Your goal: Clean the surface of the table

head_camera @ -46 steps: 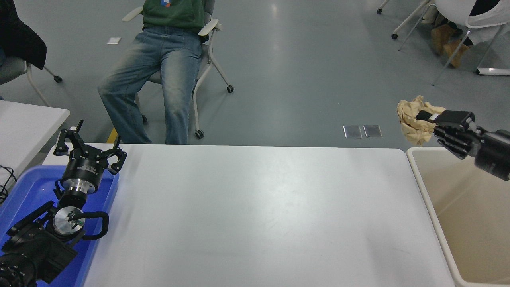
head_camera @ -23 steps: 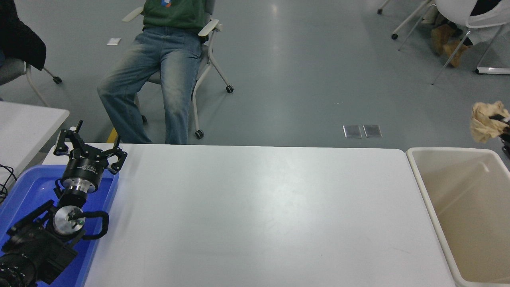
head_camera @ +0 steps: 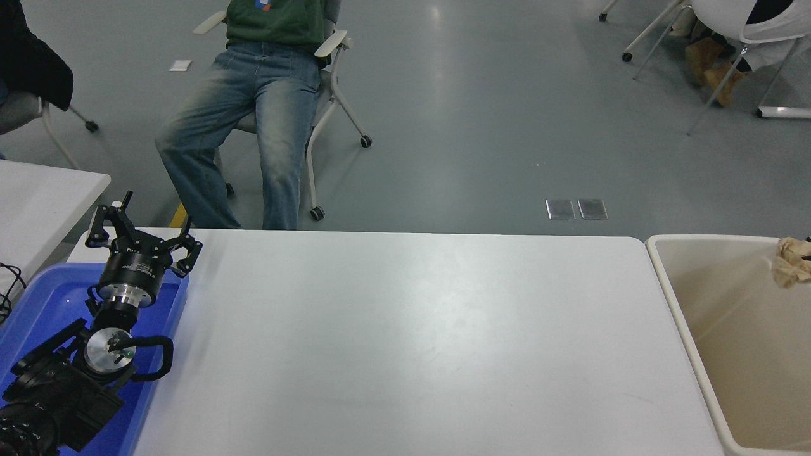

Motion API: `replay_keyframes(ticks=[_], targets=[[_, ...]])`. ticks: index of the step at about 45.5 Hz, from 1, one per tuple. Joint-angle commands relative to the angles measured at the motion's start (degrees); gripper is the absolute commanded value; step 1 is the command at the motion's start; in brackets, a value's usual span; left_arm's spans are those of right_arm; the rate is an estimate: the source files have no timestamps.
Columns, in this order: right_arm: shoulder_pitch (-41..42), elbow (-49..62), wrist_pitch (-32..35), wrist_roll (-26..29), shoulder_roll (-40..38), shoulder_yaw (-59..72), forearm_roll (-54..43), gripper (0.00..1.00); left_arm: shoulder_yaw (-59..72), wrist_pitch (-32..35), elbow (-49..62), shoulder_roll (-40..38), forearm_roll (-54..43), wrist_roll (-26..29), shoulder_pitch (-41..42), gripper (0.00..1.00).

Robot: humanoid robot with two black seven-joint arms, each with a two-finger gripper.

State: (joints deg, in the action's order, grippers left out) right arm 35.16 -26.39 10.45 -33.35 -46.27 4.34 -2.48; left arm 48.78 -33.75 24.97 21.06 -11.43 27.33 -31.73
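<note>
The table surface (head_camera: 405, 342) is a wide white top with rounded corners and nothing lies on it. A crumpled tan paper wad (head_camera: 791, 261) hangs at the right edge of the view, over the far right part of the beige bin (head_camera: 678, 304). Only a dark sliver of my right gripper (head_camera: 807, 240) shows beside the wad; the rest is past the picture's edge. My left gripper (head_camera: 136, 225) is parked at the lower left over the blue tray, open and empty.
A blue tray (head_camera: 38, 304) sits under the left arm at the table's left end. A smaller white table (head_camera: 44, 190) stands at the far left. A person in jeans (head_camera: 253, 107) sits on a wheeled chair beyond the table's far edge.
The right gripper carried the paper wad rightward off the table's far right corner, then down to the bin's far right part, leaving the view almost fully. The left arm has not moved.
</note>
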Motion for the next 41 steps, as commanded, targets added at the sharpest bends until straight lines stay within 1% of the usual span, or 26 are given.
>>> replay_keyframes(ticks=[1, 6, 11, 16, 17, 21, 35, 41], targets=[[-2.6, 16.6, 0.4, 3.6, 10.8, 0.1, 0.6, 0.0, 0.0, 0.0, 0.0, 0.0, 0.0, 0.0, 0.0, 1.0], [-2.7, 23.5, 0.4, 5.4, 15.0, 0.1, 0.3, 0.0, 0.0, 0.0, 0.0, -0.1, 0.0, 0.0, 0.0, 1.0], [-2.7, 26.6, -0.5, 7.2, 17.6, 0.1, 0.2, 0.0, 0.0, 0.0, 0.0, -0.1, 0.0, 0.0, 0.0, 1.0], [-2.7, 27.1, -3.4, 8.1, 19.1, 0.1, 0.2, 0.0, 0.0, 0.0, 0.0, 0.0, 0.0, 0.0, 0.0, 1.0], [-2.7, 27.1, -5.7, 8.7, 19.8, 0.1, 0.2, 0.0, 0.0, 0.0, 0.0, 0.0, 0.0, 0.0, 0.0, 1.0], [-2.7, 27.1, -9.5, 10.0, 21.0, 0.0, 0.4, 0.0, 0.0, 0.0, 0.0, 0.0, 0.0, 0.0, 0.0, 1.0], [-2.7, 27.1, -16.7, 12.3, 24.6, 0.1, 0.2, 0.0, 0.0, 0.0, 0.0, 0.0, 0.0, 0.0, 0.0, 1.0], [-2.6, 27.1, -19.3, 12.3, 25.4, 0.7, -0.2, 0.0, 0.0, 0.0, 0.0, 0.0, 0.0, 0.0, 0.0, 1.0]])
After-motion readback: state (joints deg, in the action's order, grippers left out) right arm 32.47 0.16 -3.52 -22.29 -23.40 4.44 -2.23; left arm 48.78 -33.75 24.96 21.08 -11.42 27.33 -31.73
